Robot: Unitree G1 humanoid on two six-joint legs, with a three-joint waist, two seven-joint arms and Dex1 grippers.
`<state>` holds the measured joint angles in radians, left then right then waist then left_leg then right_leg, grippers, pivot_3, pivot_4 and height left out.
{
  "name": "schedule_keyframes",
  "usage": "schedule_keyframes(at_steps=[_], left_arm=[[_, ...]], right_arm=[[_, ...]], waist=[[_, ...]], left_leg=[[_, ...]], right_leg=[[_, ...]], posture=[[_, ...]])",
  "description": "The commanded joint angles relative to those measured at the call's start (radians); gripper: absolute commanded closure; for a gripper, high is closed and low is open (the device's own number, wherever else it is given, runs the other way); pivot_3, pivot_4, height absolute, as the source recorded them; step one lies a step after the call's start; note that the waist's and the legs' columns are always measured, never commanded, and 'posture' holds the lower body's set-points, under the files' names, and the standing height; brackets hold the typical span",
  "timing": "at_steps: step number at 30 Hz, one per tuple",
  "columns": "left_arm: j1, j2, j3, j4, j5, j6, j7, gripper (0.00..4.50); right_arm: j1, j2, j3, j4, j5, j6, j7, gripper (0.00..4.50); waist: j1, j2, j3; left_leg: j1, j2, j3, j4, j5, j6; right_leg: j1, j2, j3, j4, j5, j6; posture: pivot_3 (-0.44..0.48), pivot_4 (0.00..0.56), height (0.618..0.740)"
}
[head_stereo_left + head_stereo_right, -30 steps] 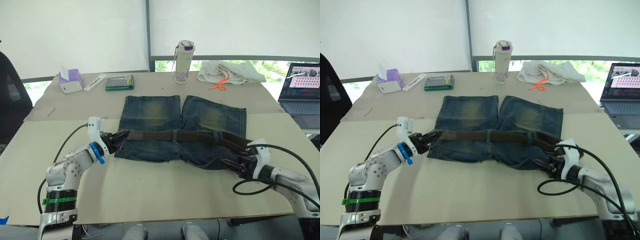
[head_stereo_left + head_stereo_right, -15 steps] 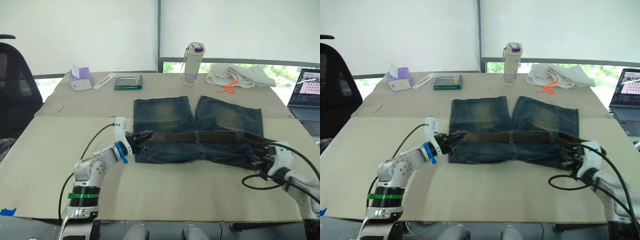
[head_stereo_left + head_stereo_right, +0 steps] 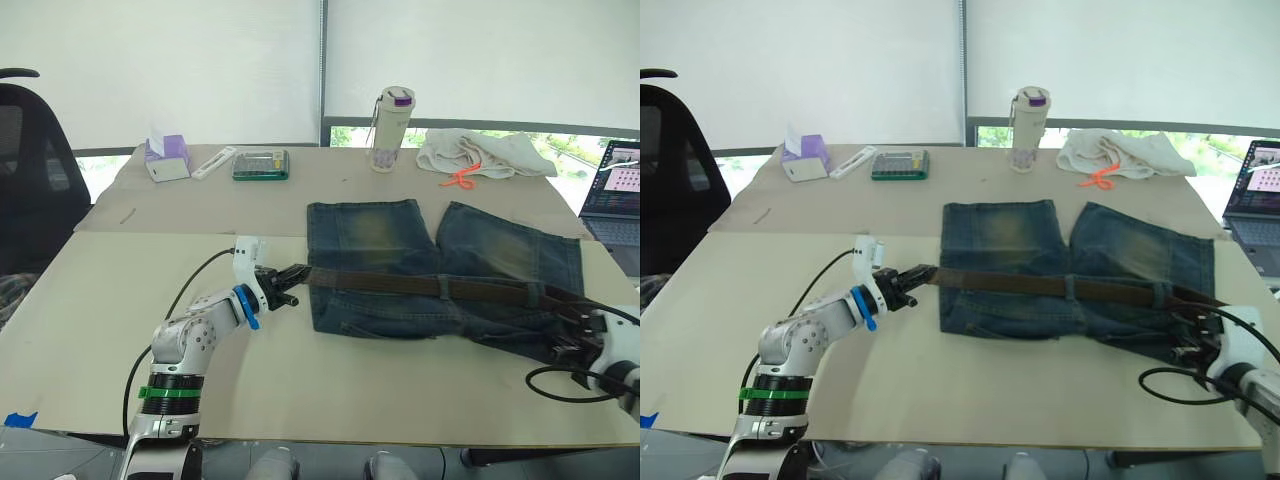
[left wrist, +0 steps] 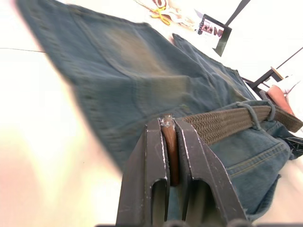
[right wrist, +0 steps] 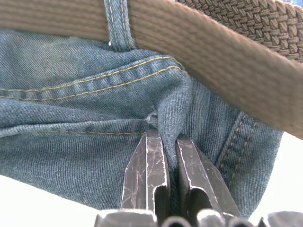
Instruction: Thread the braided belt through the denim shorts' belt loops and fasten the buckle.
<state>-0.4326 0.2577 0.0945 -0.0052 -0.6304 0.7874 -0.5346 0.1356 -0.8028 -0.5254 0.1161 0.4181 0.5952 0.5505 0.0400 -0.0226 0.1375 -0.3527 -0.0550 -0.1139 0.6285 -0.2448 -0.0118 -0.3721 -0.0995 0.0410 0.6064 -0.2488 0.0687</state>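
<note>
1. The denim shorts (image 3: 440, 265) lie flat on the tan table (image 3: 90, 330), a bit right of the middle, with the legs pointing to the far side.
2. The braided belt (image 3: 400, 286) runs from left to right along the near part of the shorts and passes under a belt loop (image 3: 441, 288).
3. The left gripper (image 3: 291, 283) sits just left of the shorts and pinches the left end of the belt tight between its two black fingers (image 4: 154, 161).
4. The right gripper (image 3: 1188, 335) is at the near right corner of the shorts and pinches a fold of the blue cloth.
5. At the far side stand a bottle (image 3: 391, 118), a purple tissue box (image 3: 167, 160) and a white cloth (image 3: 480, 155).
6. A laptop (image 3: 618, 190) sits at the far right.
</note>
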Motion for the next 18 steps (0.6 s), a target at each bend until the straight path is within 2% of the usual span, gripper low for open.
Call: schedule_keyframes(at_steps=[1, 2, 6, 8, 12, 15, 18], left_arm=[[-0.008, 0.003, 0.003, -0.040, -0.012, -0.002, -0.008, 4.50], [-0.009, 0.002, 0.003, -0.039, -0.011, -0.003, -0.009, 4.50], [-0.009, -0.001, 0.005, -0.044, -0.016, 0.000, -0.007, 4.50], [-0.009, -0.003, 0.002, -0.046, -0.016, 0.000, -0.006, 4.50], [-0.008, -0.014, -0.005, -0.053, -0.019, 0.004, -0.005, 4.50], [-0.007, -0.018, -0.006, -0.057, -0.022, 0.008, -0.008, 4.50], [-0.002, -0.032, -0.005, -0.069, -0.038, 0.020, -0.008, 4.50]], right_arm=[[0.017, -0.046, -0.030, 0.087, -0.069, -0.110, 0.015, 3.87], [0.018, -0.058, -0.026, 0.104, -0.083, -0.134, 0.022, 3.69], [0.029, -0.087, -0.089, 0.051, 0.038, -0.134, 0.204, 2.40], [0.048, -0.102, -0.106, 0.011, 0.067, -0.118, 0.270, 1.55], [0.083, -0.156, -0.183, -0.053, 0.139, -0.051, 0.382, 0.15], [0.070, -0.166, -0.234, -0.122, 0.222, 0.042, 0.403, 0.07], [0.029, -0.130, -0.255, -0.274, 0.438, 0.220, 0.397, 0.07]], waist=[[-0.003, 0.000, 0.000], [-0.003, 0.000, 0.000], [-0.008, -0.001, 0.002], [-0.024, -0.002, 0.003], [-0.036, 0.001, 0.005], [-0.040, 0.002, 0.005], [-0.042, 0.001, 0.005]], left_leg=[[0.000, 0.000, 0.000, 0.000, 0.000, 0.000], [0.000, 0.000, 0.000, 0.000, 0.000, 0.000], [0.000, 0.000, 0.000, 0.000, 0.000, 0.000], [0.000, 0.001, 0.000, -0.001, 0.000, 0.000], [-0.001, 0.001, 0.001, -0.001, 0.000, 0.000], [-0.001, 0.001, 0.001, -0.001, 0.000, 0.000], [-0.001, 0.002, 0.001, -0.001, 0.000, 0.000]], right_leg=[[0.000, 0.000, 0.000, 0.000, 0.000, 0.000], [0.000, 0.000, 0.000, 0.000, 0.000, 0.000], [0.000, 0.000, 0.000, 0.000, 0.000, 0.000], [0.000, 0.001, 0.001, 0.001, 0.000, 0.000], [0.000, 0.001, 0.002, 0.001, -0.002, 0.004], [0.001, 0.001, 0.002, 0.002, -0.003, 0.004], [0.001, 0.001, 0.002, 0.002, -0.003, 0.004]], posture=[[0.000, 0.150, 0.740], [0.000, 0.150, 0.740], [0.000, 0.150, 0.740], [0.000, 0.150, 0.740], [0.000, 0.150, 0.740], [0.000, 0.150, 0.740], [0.000, 0.150, 0.740]])
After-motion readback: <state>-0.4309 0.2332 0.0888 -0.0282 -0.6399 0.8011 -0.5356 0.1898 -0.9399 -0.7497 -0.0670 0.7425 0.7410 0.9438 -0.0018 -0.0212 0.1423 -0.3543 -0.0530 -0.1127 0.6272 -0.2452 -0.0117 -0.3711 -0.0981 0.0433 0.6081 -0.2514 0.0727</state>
